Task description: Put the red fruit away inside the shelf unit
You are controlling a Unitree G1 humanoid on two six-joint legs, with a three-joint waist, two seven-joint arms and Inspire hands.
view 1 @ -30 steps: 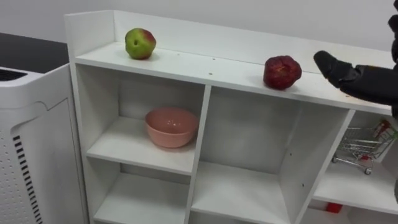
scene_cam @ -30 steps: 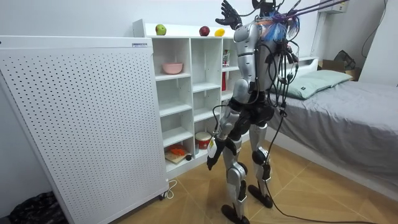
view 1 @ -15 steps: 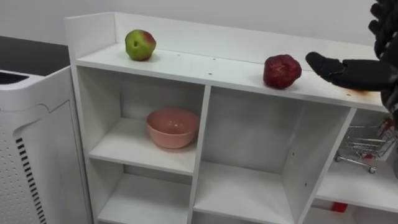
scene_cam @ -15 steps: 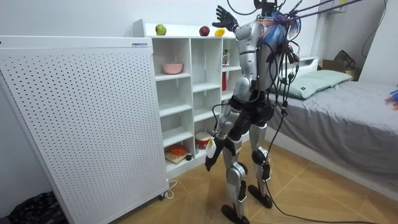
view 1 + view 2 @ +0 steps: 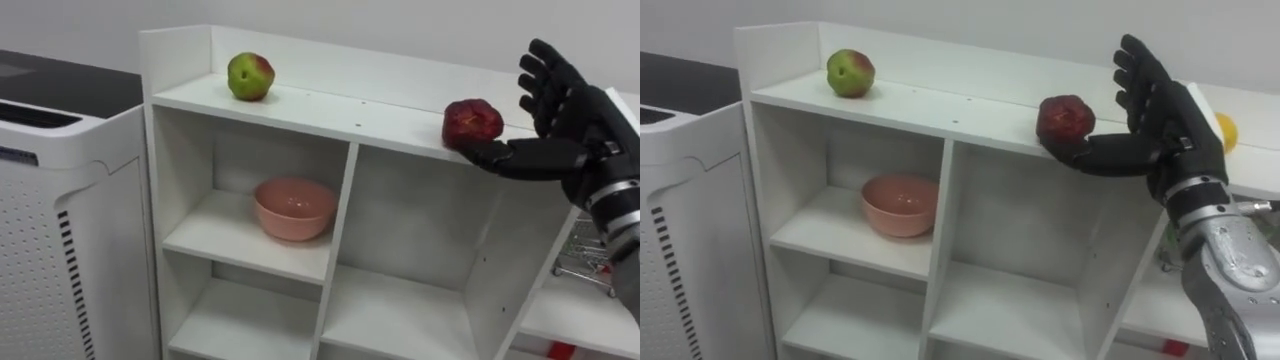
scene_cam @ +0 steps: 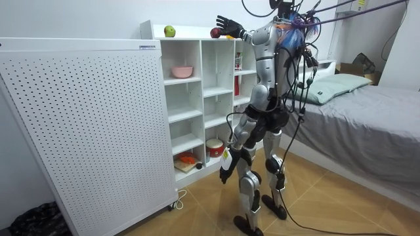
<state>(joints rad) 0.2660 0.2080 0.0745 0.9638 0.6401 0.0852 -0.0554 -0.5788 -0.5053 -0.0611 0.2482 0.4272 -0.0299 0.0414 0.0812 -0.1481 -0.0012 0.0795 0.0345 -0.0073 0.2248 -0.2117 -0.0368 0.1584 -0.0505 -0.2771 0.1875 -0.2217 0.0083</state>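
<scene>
On top of the white closet [image 5: 330, 105] lie a green apple [image 5: 250, 76] at the left and a dark red fruit [image 5: 473, 122] further right. A yellow fruit [image 5: 1226, 130] lies behind my right hand [image 5: 565, 125]. That hand is raised at the red fruit's right side, open, its fingers spread upward. Its thumb reaches left along the fruit's lower front, at or very near it. In the room view I stand facing the closet with the right hand [image 6: 226, 25] up by the red fruit [image 6: 214, 33]. My left hand [image 6: 224, 173] hangs low by my thigh.
A pink bowl [image 5: 293, 207] sits in the upper left compartment. A small wire shopping cart [image 5: 592, 252] stands in a right compartment. A white perforated panel [image 5: 60, 210] adjoins the closet's left side. A bed [image 6: 367, 111] lies behind me.
My right hand has moved left along the top shelf up to the red fruit, its fingers now raised and spread. The eye view has shifted, so the closet sits further right.
</scene>
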